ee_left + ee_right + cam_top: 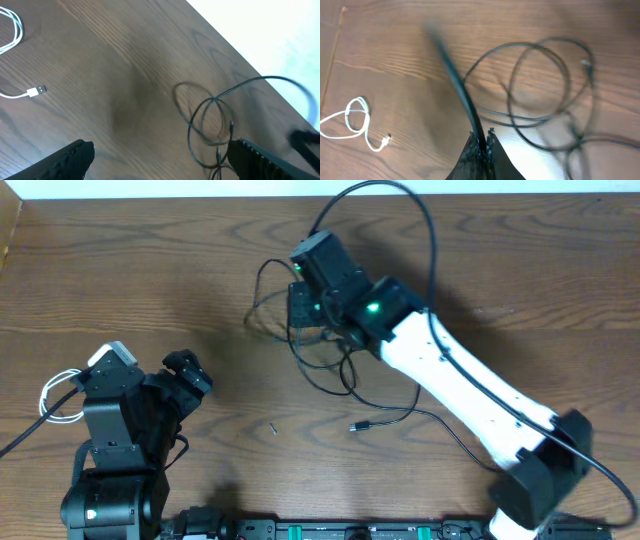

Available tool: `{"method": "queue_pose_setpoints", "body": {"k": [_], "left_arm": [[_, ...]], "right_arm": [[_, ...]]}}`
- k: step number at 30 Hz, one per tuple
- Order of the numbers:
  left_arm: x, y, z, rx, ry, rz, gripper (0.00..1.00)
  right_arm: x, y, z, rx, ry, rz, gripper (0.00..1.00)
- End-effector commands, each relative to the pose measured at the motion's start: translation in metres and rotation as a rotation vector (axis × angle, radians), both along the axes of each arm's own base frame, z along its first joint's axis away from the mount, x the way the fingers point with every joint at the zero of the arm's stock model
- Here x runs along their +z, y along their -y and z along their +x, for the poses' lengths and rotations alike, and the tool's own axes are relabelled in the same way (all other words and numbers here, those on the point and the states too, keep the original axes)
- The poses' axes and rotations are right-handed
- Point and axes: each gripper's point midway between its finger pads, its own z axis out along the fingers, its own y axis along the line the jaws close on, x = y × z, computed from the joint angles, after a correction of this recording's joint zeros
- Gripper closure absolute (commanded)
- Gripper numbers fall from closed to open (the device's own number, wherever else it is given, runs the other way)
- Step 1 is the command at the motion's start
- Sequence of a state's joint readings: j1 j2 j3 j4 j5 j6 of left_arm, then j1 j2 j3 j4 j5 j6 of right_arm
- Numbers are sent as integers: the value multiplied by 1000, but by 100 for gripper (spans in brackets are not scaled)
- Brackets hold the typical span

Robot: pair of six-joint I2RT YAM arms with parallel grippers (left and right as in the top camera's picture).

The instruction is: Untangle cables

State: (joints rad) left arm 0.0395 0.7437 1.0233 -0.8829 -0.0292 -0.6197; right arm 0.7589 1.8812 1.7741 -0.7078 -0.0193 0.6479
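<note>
Wood-grain desk [150,280] carries everything. Your right arm [460,380], white shell, reaches diagonally from the near right corner to mid-desk, toward the far edge. Your left arm [110,470] sits folded at the near left corner.

Right gripper [482,142]: jaws fully closed, pinching one black strand [457,85]. The strand is blurred in the wrist view, so you can't tell which cord it belongs to.

Left gripper [162,147]: jaws spread wide, holding nothing, over bare desk.

Black cables [540,44]: overlapping loops just beside and under the right gripper, mid-desk toward the far edge, crossing each other at several spots. One black plug [358,426] trails out toward the near edge.

White cable [60,395]: small coil at the left edge, just beside your left arm, well apart from the black ones. Its silver plug [39,90] lies flat on the desk.
</note>
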Motion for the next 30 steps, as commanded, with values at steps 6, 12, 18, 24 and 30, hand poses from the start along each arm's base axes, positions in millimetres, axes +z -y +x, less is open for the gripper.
{"method": "queue_pose_setpoints", "body": {"k": [6,12,18,24,30], "left_arm": [[5,-3,0,1,8,25,9],[5,-3,0,1,8,25,10],[5,-3,0,1,8,25,9],[5,-3,0,1,8,25,9],[5,-3,0,1,8,25,9]], "right_arm": [[-9,-47,23,139,124,86,99],[-11,-46,19,152,89,99,99],[-35,-30,7,135,5,7,46],[-82,41,-9,-132,-156,-283,1],[-92,29,-49,-33,-326,-249,1]]}}
